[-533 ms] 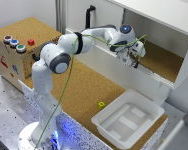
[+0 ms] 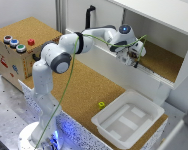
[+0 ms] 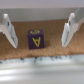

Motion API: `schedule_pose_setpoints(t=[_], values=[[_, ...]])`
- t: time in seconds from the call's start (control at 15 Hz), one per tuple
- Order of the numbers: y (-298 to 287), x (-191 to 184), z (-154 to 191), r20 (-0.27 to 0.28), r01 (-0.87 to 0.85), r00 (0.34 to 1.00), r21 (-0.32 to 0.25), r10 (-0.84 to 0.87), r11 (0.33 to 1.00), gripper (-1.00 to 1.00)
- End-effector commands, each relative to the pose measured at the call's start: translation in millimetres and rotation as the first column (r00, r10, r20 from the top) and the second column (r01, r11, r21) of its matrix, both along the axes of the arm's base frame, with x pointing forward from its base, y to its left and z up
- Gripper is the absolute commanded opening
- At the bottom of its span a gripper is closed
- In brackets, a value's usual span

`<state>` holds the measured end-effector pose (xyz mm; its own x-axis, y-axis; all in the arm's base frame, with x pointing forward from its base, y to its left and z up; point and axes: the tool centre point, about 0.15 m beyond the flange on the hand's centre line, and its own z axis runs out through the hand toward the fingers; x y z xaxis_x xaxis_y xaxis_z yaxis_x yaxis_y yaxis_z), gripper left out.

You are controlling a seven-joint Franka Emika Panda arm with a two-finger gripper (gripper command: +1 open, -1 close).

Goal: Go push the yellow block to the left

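Note:
The yellow block [image 2: 101, 104] is a tiny yellow-green cube on the cork table, just off the white tray's left corner. My gripper [image 2: 132, 59] is far from it, reached into the raised cork shelf at the exterior view's right. In the wrist view the gripper [image 3: 38, 43] is open, its two white fingers [image 3: 8, 30] standing either side of a small purple block [image 3: 35, 39] with a yellow letter, without touching it. The yellow block does not show in the wrist view.
A white tray [image 2: 145, 106] sits on the table at the exterior view's lower right. A cork-clad box with coloured buttons [image 2: 14, 42] stands at the left. The shelf [image 2: 164, 62] has a white front lip and roof close around the gripper.

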<state>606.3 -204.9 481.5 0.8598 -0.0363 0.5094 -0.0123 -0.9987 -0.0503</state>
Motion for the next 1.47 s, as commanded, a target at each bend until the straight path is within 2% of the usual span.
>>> schedule_pose_setpoints(t=[0.0,0.13,0.27,0.4,0.47,0.67,0.8,1.0,1.07,1.27,1.4], values=[[-22,-124,-12,-0.026,0.06,0.998,0.085,-0.058,0.995,1.0],[-27,-159,-27,-0.077,0.106,0.992,0.086,-0.1,0.991,1.0],[-23,-184,-40,-0.086,0.126,0.989,0.029,-0.123,0.992,1.0],[-18,-211,-55,-0.105,0.151,0.983,0.009,-0.149,0.988,1.0],[-12,-226,-66,-0.116,0.155,0.981,-0.023,-0.157,0.988,1.0],[-2,-263,-117,-0.201,0.184,0.959,-0.1,-0.201,0.978,1.0],[-1,-282,-151,-0.246,0.219,0.938,-0.126,-0.244,0.968,1.0],[2,-307,-189,-0.295,0.282,0.904,-0.136,-0.311,0.95,1.0],[1,-313,-197,-0.304,0.32,0.89,-0.111,-0.339,0.941,-1.0],[-10,-326,-218,-0.337,0.399,0.851,-0.083,-0.402,0.913,-1.0],[-24,-327,-224,-0.336,0.444,0.835,-0.055,-0.435,0.894,-1.0]])
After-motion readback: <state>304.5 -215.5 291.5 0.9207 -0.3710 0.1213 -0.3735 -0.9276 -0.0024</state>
